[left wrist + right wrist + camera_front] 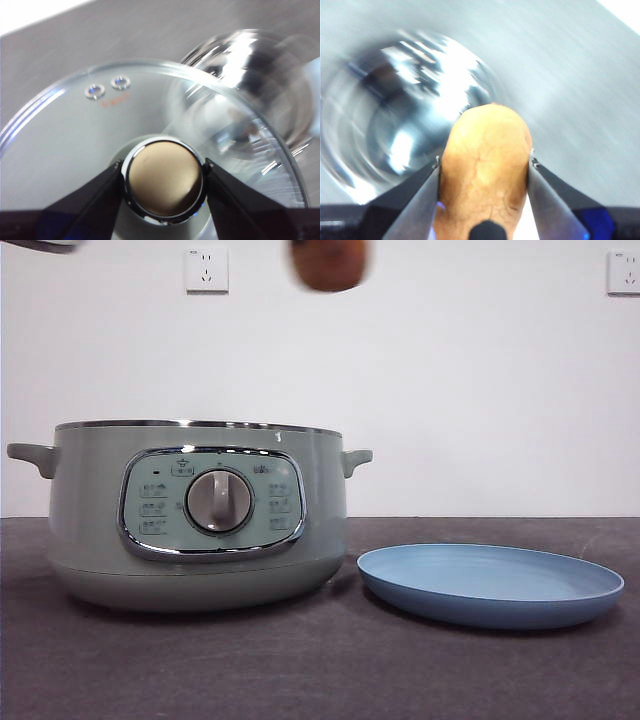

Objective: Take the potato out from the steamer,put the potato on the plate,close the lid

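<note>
The sage-green steamer (200, 515) stands open at the left of the table; its shiny inside shows blurred in the right wrist view (405, 105) and the left wrist view (260, 85). My right gripper (484, 167) is shut on the brown potato (485, 165), held high above the steamer's right side; only the potato (328, 262) shows at the top edge of the front view. My left gripper (164, 177) is shut on the knob (164, 180) of the glass lid (75, 130), held off to the side of the steamer. The light-blue plate (490, 585) lies empty to the steamer's right.
Grey tabletop (320, 670) runs under everything, with a white wall behind. Two wall sockets (206, 268) sit high on the wall. A dark tip (40, 245) shows at the top left corner of the front view.
</note>
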Motion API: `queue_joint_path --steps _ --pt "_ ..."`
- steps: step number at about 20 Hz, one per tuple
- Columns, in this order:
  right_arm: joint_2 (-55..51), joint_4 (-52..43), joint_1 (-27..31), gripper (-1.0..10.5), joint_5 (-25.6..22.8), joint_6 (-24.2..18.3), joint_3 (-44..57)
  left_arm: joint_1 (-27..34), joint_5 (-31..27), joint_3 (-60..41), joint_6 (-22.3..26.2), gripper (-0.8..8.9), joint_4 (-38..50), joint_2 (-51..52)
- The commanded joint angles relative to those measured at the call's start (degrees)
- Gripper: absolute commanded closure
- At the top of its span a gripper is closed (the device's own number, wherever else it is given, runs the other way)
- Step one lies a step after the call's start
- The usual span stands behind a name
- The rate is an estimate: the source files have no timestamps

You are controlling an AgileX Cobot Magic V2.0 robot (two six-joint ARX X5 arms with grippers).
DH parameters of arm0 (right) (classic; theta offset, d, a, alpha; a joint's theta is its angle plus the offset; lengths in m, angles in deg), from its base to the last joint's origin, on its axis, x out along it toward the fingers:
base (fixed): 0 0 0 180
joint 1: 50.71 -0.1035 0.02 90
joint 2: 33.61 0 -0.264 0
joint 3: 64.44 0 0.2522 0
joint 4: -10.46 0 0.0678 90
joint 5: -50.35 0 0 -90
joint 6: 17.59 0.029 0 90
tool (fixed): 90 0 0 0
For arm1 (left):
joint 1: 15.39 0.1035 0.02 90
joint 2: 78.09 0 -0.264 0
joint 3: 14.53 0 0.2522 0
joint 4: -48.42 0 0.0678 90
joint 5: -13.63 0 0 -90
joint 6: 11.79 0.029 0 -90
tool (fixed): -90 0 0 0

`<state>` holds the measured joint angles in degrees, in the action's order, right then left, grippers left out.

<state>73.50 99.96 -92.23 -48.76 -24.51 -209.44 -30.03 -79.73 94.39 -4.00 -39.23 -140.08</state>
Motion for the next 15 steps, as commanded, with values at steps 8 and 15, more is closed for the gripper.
queue_joint_path --steps 8,15 --pt "-5.22 3.26 14.80 9.6 0.33 7.96 1.64 0.00 21.79 0.48 1.29 8.22 18.36 -8.63" --pt "-4.74 2.97 19.78 9.6 7.76 8.57 16.41 0.00 21.86 0.48 1.29 8.22 18.82 -11.74"
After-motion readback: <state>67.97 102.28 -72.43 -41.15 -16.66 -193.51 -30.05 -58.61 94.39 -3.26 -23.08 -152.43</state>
